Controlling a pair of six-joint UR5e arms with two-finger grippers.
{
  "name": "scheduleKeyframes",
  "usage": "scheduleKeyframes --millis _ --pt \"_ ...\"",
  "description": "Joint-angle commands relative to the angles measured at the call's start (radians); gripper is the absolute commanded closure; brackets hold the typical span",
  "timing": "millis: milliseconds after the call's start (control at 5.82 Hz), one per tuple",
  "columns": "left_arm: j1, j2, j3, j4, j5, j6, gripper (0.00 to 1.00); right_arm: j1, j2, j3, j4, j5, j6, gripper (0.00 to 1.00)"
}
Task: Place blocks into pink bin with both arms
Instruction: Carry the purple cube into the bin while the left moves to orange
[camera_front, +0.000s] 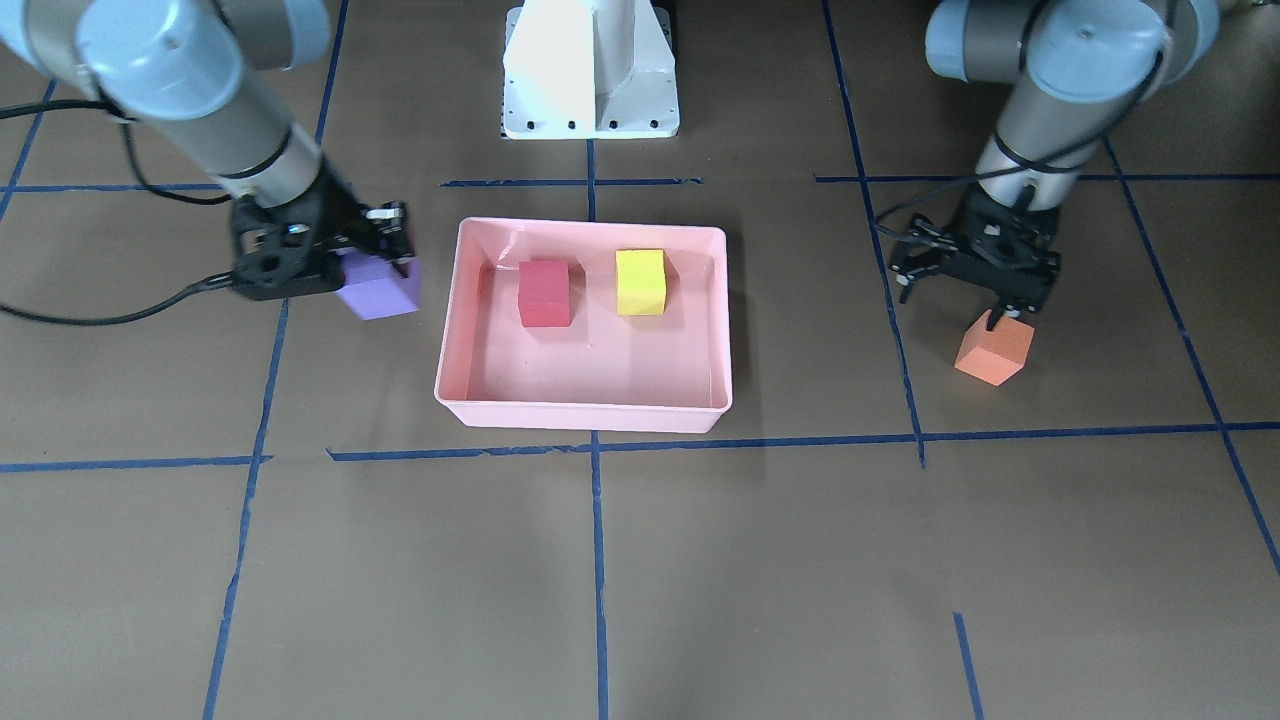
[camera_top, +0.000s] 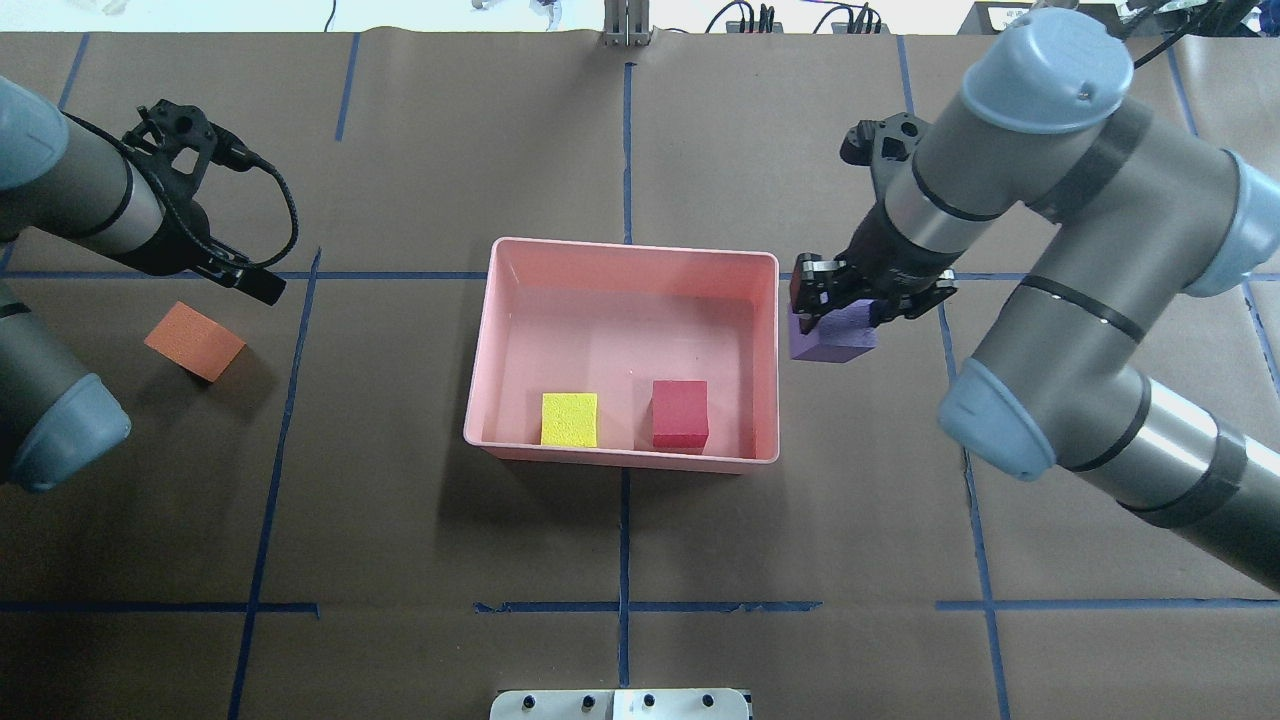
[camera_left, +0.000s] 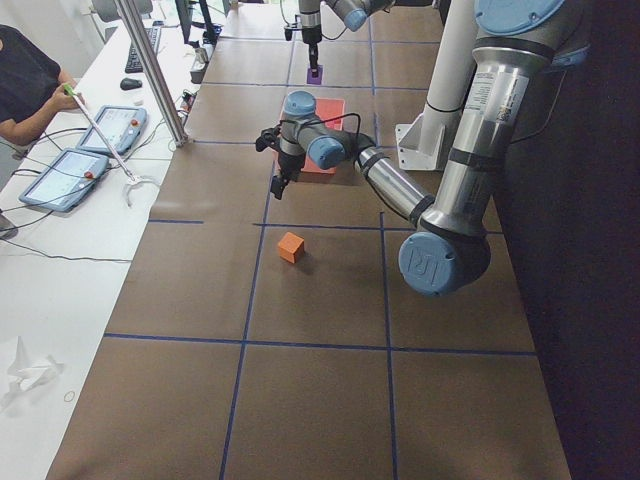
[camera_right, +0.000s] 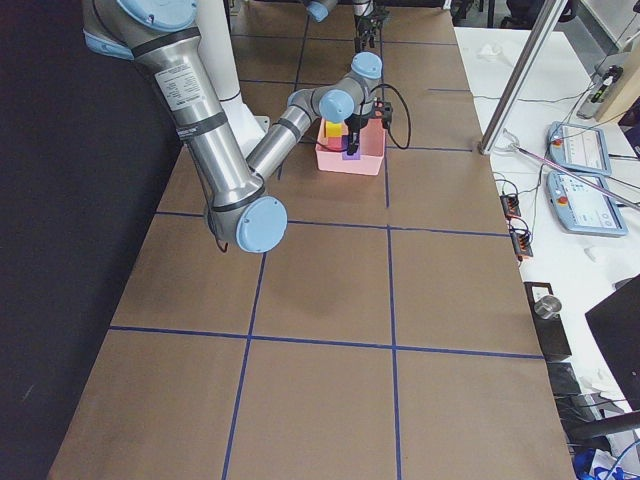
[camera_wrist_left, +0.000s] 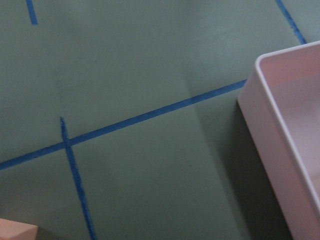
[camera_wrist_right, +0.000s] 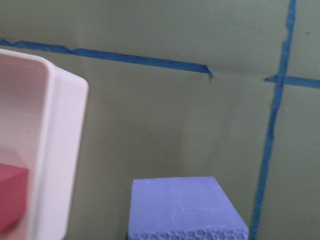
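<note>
The pink bin (camera_front: 590, 415) (camera_top: 620, 455) holds the red-pink block (camera_front: 544, 293) (camera_top: 680, 412) and the yellow-green block (camera_front: 640, 282) (camera_top: 569, 419). My right gripper (camera_front: 385, 265) (camera_top: 835, 310) is shut on the purple block (camera_front: 380, 292) (camera_top: 832, 338) (camera_wrist_right: 185, 210) and holds it just outside the bin's wall (camera_wrist_right: 55, 150). The orange block (camera_front: 993, 350) (camera_top: 195, 340) (camera_wrist_left: 15, 231) lies on the table on my left side. My left gripper (camera_front: 975, 300) (camera_top: 245, 280) hovers high and to one side of it; its jaws look open and empty.
The white pedestal base (camera_front: 590, 70) stands behind the bin. Blue tape lines (camera_top: 625, 605) grid the brown table. In the exterior left view an operator (camera_left: 25, 75), tablets (camera_left: 70, 175) and a metal post (camera_left: 150, 70) stand at the left table edge.
</note>
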Motion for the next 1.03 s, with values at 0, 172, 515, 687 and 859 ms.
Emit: scheduleKeyframes --millis 0,172,515,687,859 --pt "-0.056 0.001 0.179 -0.211 -0.044 0.065 0.0 -0.093 0.129 -0.142 0.094 -0.116 0.188 1.0" --pt "-0.091 0.001 0.186 -0.22 -0.117 0.067 0.0 -0.116 0.147 -0.264 0.268 -0.143 0.279 1.0" --pt "-0.102 -0.001 0.187 -0.217 -0.127 0.067 0.0 -0.149 0.155 -0.316 0.3 -0.189 0.29 0.98" --pt "-0.107 0.001 0.209 -0.219 -0.128 0.095 0.0 -0.149 0.158 -0.325 0.297 -0.189 0.289 0.48" --pt "-0.105 0.002 0.227 -0.219 -0.128 0.109 0.0 -0.149 0.164 -0.328 0.296 -0.191 0.29 0.0"
